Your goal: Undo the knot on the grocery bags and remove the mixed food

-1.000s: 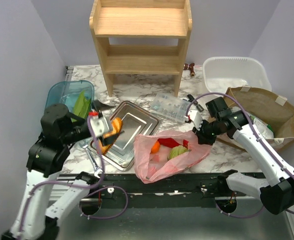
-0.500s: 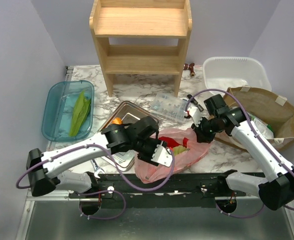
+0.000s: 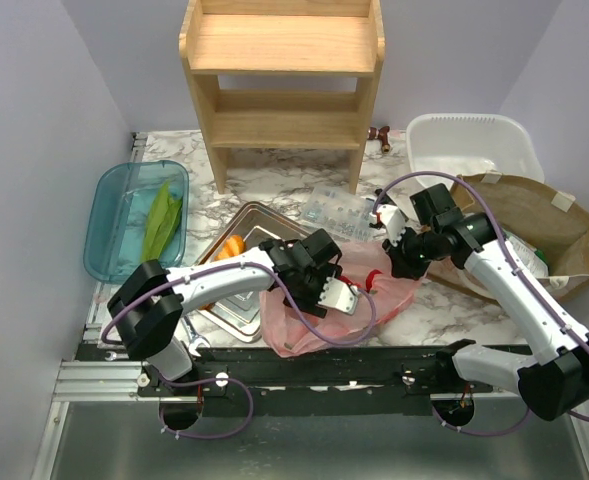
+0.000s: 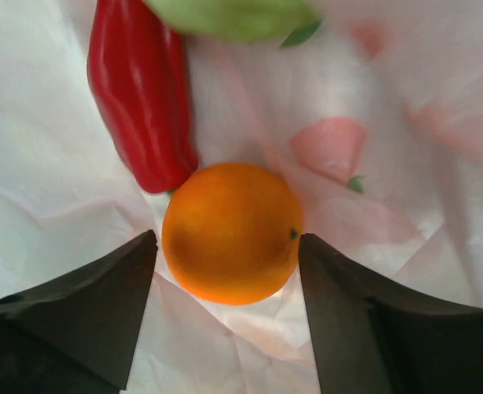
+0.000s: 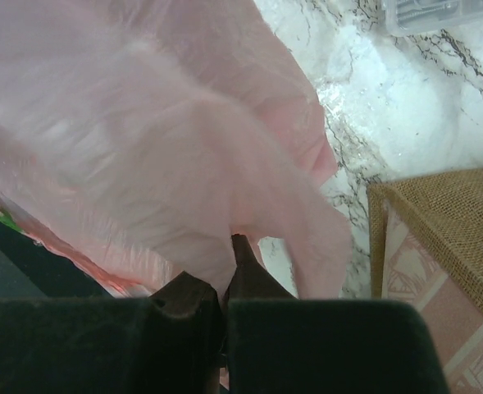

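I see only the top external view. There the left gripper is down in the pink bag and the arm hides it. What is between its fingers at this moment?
Observer: In the left wrist view an orange sits between the open jaws of the left gripper. I cannot tell whether they touch it.
Operator: Is something lying against this orange?
Observer: Yes, a red pepper appears to touch its upper left side in that view.
Operator: And does the right gripper really hold the bag?
Observer: The right wrist view shows the right gripper shut on a fold of the pink bag.
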Robot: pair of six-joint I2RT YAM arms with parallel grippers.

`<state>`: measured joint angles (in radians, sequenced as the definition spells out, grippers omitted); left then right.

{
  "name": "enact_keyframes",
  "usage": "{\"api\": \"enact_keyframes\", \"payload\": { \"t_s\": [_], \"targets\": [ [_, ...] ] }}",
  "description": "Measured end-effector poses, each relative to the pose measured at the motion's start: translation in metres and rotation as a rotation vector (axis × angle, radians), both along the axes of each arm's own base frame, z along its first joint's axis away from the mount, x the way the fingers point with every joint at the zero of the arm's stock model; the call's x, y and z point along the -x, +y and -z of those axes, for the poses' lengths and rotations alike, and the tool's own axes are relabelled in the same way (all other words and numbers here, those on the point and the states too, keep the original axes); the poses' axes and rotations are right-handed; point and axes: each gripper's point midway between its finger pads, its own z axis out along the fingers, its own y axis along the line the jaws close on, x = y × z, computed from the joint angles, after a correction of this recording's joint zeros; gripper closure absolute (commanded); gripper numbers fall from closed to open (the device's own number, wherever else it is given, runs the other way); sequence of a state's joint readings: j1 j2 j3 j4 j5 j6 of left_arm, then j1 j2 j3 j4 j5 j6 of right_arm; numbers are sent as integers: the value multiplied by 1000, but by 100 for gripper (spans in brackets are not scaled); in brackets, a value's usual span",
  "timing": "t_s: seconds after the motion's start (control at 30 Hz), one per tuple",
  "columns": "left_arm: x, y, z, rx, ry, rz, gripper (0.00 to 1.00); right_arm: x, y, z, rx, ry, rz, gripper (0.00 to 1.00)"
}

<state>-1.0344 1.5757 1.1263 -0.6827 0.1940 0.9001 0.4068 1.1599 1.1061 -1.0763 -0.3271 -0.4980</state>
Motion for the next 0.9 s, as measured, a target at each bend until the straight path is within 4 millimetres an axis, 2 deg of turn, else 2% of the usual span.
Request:
{"api": "enact_keyframes", "payload": {
  "t_s": [0.13,0.27,0.43,0.57,0.67,0.77,0.8,0.87,0.9],
  "targets": [
    [-22,13,9,-42,-26,-40,18,-1,0,2,4,6,-3,95],
    [-35,23,20,-77,-26,-62,26,-2,0,6,14,14,-17,94],
    [-39,26,31,-95,-15,-64,58,-4,1,7,15,13,-20,92],
    [-36,21,31,-57,-14,-55,74,-5,1,8,16,14,-20,91],
    [-27,21,25,-21,17,-64,89,-7,2,7,12,8,-19,87],
    [-22,17,4,54,32,-76,98,-11,5,3,-5,-16,-7,76],
    [-20,14,-8,98,36,-85,100,-13,6,1,-12,-28,-4,66],
    [-19,11,-28,162,37,-95,100,-15,8,-4,-31,-50,5,39],
    [-19,9,-38,193,36,-100,100,-15,9,-7,-41,-57,11,31]
  ]
}}
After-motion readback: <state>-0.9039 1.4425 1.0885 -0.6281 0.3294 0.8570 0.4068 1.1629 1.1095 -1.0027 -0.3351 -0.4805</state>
